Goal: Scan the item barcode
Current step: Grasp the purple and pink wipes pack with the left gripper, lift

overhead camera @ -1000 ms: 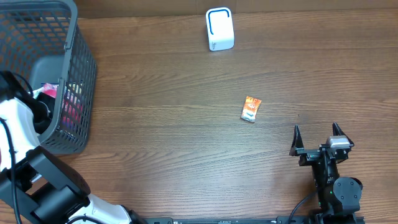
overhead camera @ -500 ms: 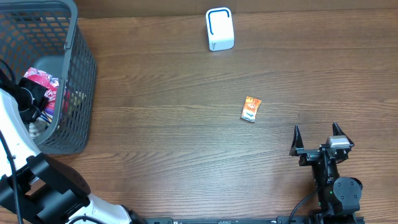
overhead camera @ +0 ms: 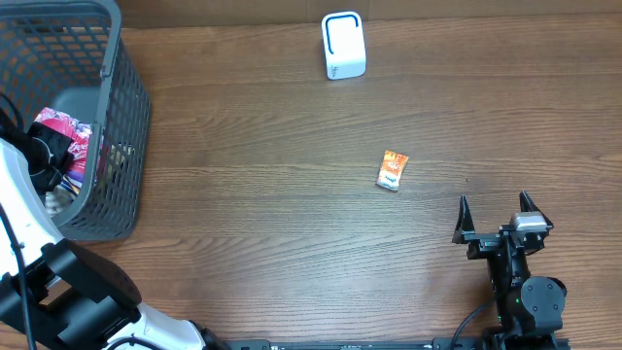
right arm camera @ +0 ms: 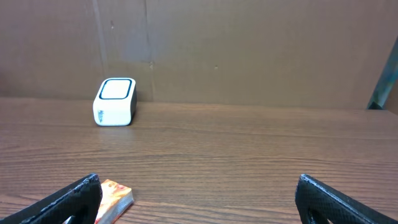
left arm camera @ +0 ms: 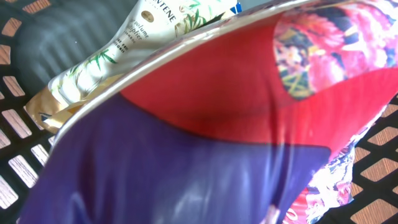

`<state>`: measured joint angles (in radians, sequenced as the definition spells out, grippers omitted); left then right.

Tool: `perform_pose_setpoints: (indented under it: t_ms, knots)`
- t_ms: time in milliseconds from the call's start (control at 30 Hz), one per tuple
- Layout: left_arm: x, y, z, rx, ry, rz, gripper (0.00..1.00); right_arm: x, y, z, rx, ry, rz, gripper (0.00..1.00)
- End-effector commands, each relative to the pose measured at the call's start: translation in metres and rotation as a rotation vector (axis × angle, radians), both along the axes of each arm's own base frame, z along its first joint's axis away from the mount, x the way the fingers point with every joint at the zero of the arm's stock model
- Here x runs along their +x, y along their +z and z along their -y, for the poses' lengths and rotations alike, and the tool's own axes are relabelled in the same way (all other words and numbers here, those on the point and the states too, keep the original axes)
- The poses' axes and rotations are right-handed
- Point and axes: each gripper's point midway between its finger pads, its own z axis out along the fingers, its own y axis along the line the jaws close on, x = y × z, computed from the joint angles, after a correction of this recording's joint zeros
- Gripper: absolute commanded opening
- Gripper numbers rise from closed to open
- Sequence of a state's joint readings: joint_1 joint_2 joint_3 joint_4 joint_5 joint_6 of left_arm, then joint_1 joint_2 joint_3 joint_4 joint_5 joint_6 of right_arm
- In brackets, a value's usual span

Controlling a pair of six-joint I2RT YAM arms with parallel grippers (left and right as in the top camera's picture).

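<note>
Two packets fill your left wrist view, and only one carries writing you can read. The pale sachet [left arm camera: 146, 37] at the top is white and gold with green leaf sprigs. It shows the gold letters "NTENE", with the start of the word lost at the frame edge. The smaller lines beneath are blurred, but the word "volume" can be made out.

In front of it lies the red and purple packet [left arm camera: 205, 124], the thing you are to scan. It is glossy, with a red band above, deep purple below, and a pink and red flower print along its right edge. Its surface is too close and too blurred for any print or barcode to be read.

From overhead, that packet sits at the end of your left arm, over the inside of the grey mesh basket [overhead camera: 126, 126] at the left edge of the tabletop [overhead camera: 253, 194]. Your left fingers [overhead camera: 49, 154] are together, clamped on the packet, though the packet itself hides them from the wrist camera.

The scanner [overhead camera: 343, 46], a white box with a blue rim round its window, stands at the far edge of the tabletop, well apart from the basket. It has a small blue mark on its side that is too small to read. An orange packet [overhead camera: 393, 170] lies flat between the scanner and your right arm, its print also too small to read.

Your right fingers [overhead camera: 463, 209] stand wide apart with nothing between them, raised over the near right of the tabletop.
</note>
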<state>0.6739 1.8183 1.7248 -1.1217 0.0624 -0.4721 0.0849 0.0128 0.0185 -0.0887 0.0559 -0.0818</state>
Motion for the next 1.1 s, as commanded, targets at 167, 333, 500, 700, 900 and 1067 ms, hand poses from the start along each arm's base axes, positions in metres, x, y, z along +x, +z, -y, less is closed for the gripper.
perform_pose_setpoints:
  t_ms: [167, 333, 500, 700, 900, 1067]
  knots:
    - [0.0056, 0.0082, -0.0055, 0.038, -0.003, 0.019, 0.14, 0.0001, -0.0006, 0.0014, 0.007, -0.007, 0.008, 1.00]
    - [0.0057, 0.0083, -0.0056, 0.038, -0.003, 0.020, 0.22, 0.0001, -0.0006, 0.0014, 0.007, -0.007, 0.008, 1.00]
    - [0.0056, 0.0082, -0.0056, 0.038, -0.003, 0.019, 0.12, 0.0001, -0.0006, 0.0014, 0.007, -0.007, 0.008, 1.00]
    - [0.0056, 0.0082, -0.0056, 0.038, -0.003, 0.019, 0.04, 0.0001, -0.0006, 0.0014, 0.007, -0.007, 0.008, 1.00]
    - [0.0071, 0.0090, -0.0067, 0.043, -0.003, 0.026, 0.25, 0.0001, -0.0006, 0.0014, 0.007, -0.007, 0.008, 1.00]
    - [0.0070, 0.0089, -0.0066, 0.043, -0.003, 0.025, 0.05, 0.0001, -0.0006, 0.0014, 0.007, -0.007, 0.008, 1.00]
